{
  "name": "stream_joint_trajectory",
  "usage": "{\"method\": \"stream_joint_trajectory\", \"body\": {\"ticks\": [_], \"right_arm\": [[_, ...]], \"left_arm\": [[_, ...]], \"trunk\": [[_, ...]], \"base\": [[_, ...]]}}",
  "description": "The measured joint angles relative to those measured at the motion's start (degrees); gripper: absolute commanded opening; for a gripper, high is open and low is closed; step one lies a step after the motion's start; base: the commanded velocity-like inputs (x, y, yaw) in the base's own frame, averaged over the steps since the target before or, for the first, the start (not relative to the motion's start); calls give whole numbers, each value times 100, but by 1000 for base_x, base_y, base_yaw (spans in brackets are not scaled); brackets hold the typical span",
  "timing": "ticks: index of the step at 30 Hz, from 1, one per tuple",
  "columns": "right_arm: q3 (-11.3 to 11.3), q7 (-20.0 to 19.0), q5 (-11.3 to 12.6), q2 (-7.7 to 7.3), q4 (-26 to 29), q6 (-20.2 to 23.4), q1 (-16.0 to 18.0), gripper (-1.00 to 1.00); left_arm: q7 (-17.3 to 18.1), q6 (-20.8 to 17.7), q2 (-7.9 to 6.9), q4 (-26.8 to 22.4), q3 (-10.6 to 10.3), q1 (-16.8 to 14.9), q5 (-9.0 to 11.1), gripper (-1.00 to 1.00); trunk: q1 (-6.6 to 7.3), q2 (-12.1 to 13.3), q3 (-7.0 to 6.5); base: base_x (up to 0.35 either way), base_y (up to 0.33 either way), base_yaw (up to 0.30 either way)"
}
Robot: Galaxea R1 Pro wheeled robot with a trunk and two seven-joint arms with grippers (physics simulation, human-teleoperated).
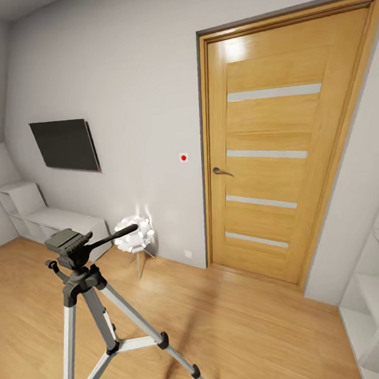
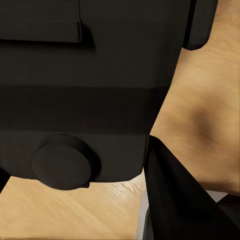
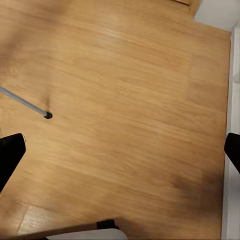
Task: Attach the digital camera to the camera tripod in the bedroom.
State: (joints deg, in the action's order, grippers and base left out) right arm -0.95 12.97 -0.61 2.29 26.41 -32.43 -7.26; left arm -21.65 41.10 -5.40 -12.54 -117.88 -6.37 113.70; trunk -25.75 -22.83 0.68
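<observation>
The camera tripod (image 1: pixel 84 300) stands on the wood floor (image 1: pixel 240 322) at the head view's lower left, its bare head plate facing up. The left gripper (image 2: pixel 75 125) looks clenched on the digital camera (image 2: pixel 75 85), so that arm seems nearer. The right gripper (image 3: pixel 120 150) hangs released above the floor, one tripod foot (image 3: pixel 47 115) off to its side

Camera tripod (image 1: pixel 86 289): lower legs cut off by head view's bottom edge, no foot visible there. Door (image 1: pixel 283 148) top corner cropped at right edge. White shelving (image 1: pixel 378 306) cut by right edge. Left wrist view: digital camera (image 2: pixel 80 90) too close, body overruns frame edges, blurred; left jaws mostly hidden behind it. Right wrist view: right fingertips (image 3: pixel 10 155) clipped at both sides; tripod leg (image 3: pixel 25 104) cut off at frame edge.
</observation>
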Motion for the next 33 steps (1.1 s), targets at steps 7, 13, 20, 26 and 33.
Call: {"method": "stream_joint_trajectory", "body": {"ticks": [7,13,20,26,33], "right_arm": [[0,0,-2,0,-2,0,0,100],[0,0,2,0,0,1,0,100],[0,1,-1,-1,-1,1,0,100],[0,1,-1,0,-1,1,-1,100],[0,0,-1,0,-2,1,0,100]], "left_arm": [[0,0,0,3,3,-1,1,-100],[-1,0,0,2,3,-1,-1,-100],[0,-3,0,2,-2,1,0,-100],[0,-4,0,3,0,4,1,-100],[1,-1,0,4,0,1,1,-100]], "trunk": [[0,0,0],[0,0,0],[0,0,0],[0,0,0],[0,0,0]], "base": [[1,-1,284],[0,0,284],[0,-87,284],[0,-233,284],[0,-70,284]]}}
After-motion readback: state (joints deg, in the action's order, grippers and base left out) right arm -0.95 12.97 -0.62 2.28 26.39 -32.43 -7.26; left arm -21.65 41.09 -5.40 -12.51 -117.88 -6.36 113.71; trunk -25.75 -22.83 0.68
